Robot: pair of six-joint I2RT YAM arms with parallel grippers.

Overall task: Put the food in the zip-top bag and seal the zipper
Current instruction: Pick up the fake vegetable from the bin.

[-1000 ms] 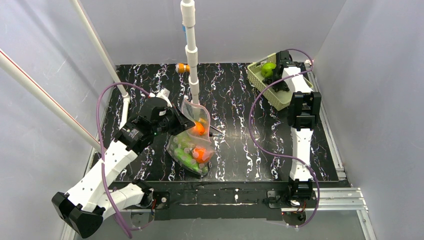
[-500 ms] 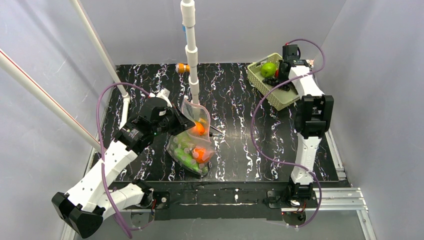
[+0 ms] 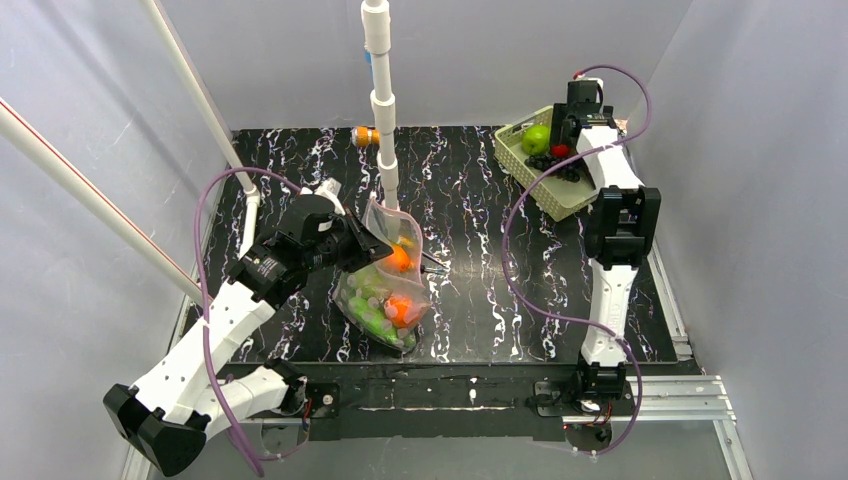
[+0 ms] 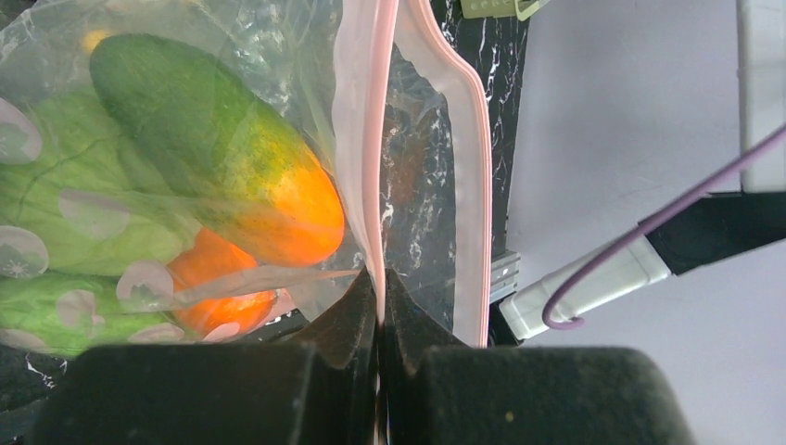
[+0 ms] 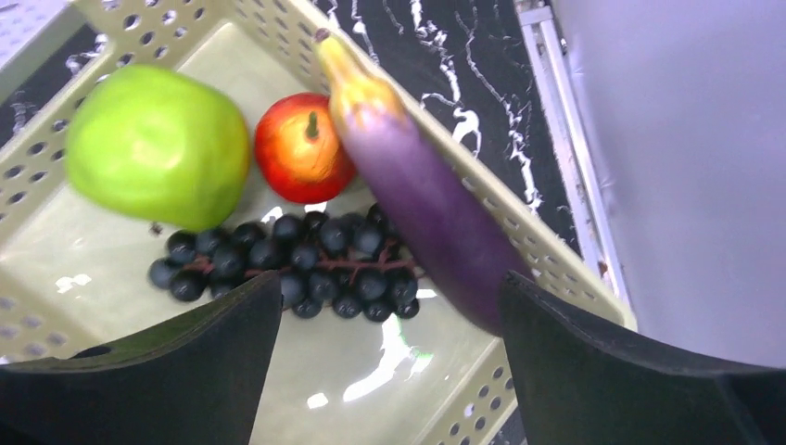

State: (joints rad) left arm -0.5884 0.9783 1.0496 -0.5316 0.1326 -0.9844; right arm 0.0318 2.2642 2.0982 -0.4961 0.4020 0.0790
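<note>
Zip-top bag (image 3: 385, 290): on table (image 3: 480, 260) left of centre, mouth edge lifted, lower part lying on tabletop.
Left gripper (image 4: 380, 287): jaws pressed together on zipper (image 4: 366, 139) at bag mouth.
Bag contents: green-to-orange fruit (image 4: 222, 167), orange piece (image 4: 218, 283), green leafy pieces (image 4: 56, 195), seen through dotted plastic.
Right gripper (image 5: 387, 287): jaws spread wide above basket (image 5: 278, 19), gripping nothing.
Basket position: far right corner of table.
Basket contents: green fruit (image 5: 158, 148), red fruit (image 5: 301, 148), dark grapes (image 5: 297, 264) on floor; purple eggplant (image 5: 426, 204) lying along side wall.

The zip-top bag (image 4: 269, 46) was thin clear plastic, glossy and wrinkled. The basket (image 5: 185, 23) was smooth pale plastic with holes, and the eggplant (image 5: 426, 204) looked glossy. The bench (image 3: 470, 290) was black with a marble-like pattern.
</note>
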